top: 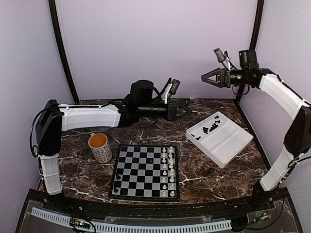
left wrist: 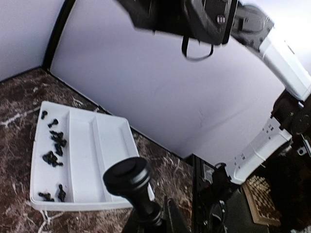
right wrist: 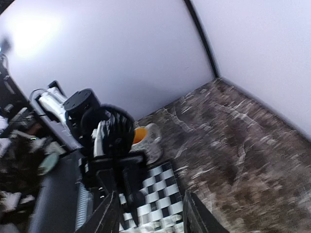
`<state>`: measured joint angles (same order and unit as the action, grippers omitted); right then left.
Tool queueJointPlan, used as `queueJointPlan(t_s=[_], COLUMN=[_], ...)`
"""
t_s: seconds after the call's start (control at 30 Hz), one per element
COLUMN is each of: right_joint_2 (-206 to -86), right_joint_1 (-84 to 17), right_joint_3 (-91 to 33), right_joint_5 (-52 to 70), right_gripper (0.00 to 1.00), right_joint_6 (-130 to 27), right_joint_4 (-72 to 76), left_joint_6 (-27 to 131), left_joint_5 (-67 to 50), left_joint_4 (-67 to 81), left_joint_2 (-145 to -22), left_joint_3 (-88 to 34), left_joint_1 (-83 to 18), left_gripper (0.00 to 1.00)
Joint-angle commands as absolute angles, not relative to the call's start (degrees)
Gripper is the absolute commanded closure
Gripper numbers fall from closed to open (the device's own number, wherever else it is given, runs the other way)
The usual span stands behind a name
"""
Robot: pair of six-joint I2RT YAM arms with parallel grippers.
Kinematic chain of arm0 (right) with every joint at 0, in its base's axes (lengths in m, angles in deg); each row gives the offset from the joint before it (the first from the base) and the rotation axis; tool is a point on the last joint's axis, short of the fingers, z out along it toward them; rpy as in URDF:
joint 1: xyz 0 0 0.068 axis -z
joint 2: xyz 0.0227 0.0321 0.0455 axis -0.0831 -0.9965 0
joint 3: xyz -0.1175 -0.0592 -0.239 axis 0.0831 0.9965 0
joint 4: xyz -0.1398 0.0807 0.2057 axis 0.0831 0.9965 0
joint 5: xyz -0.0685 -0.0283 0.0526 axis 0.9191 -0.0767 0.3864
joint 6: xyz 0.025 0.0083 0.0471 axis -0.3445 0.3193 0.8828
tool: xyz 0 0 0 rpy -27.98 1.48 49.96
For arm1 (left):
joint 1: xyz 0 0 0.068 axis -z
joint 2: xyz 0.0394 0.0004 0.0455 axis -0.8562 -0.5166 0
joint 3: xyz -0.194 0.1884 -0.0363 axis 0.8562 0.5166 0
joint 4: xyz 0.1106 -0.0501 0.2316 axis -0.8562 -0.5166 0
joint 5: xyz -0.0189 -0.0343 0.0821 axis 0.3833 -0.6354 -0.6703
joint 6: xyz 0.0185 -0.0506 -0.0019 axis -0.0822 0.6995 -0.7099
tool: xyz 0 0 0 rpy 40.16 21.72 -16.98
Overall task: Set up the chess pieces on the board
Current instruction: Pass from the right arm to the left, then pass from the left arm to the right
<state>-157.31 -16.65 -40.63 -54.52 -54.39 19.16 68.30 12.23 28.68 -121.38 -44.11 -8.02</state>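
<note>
Clamps a black chess piece (left wrist: 127, 175) in the left gripper (top: 183, 111); holds the right gripper (top: 205, 76) apart, high. Calls for an upright carry to the board (top: 138, 167), left side, centred before release.

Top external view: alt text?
Black-framed grey-and-black chessboard on a dark marble table, tiny white chess figures lining its right side. Left hand, shut, near a white rectangular tray of tiny black chess figures; right hand raised, open.

table (top: 204, 180): dark marble | on it: mug (top: 100, 147), board (top: 139, 168), white tray (top: 229, 141)
</note>
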Motion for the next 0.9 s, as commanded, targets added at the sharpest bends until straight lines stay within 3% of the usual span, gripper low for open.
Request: queueJointPlan(t_s=[0.0,0.17,0.37,0.63,0.87], right_joint_2=[-158.73,-152.09,-148.82,-151.69,-153.83], right_joint_1=[-18.12,-26.33,-41.32,-55.37,-59.43], right_joint_3=[-51.89,-43.08,-38.73,-38.66,-38.81], right_joint_5=[-33.76,-13.35,4.05,9.42,10.29], right_gripper=[0.59,0.66,0.64,0.6,0.59], right_joint_6=[-105.04,-110.05,-113.95,-117.45,-115.84], right_joint_4=[62.92,56.81,54.38,58.6,58.46], left_joint_6=[63.23,59.09,57.51,60.19,65.12], left_joint_5=[29.56,41.5,48.71,52.24,52.55], left_joint_4=[11.86,-7.1,-16.21,-15.42,-9.85], left_joint_2=[-114.91,-113.86,-112.37,-110.22,-110.2], left_joint_3=[-41.36,-39.94,-36.24,-32.09,-30.53], left_joint_1=[-9.33,-9.49,-9.3,-9.17,-9.21], left_gripper=[1.0,1.0,1.0,1.0,1.0])
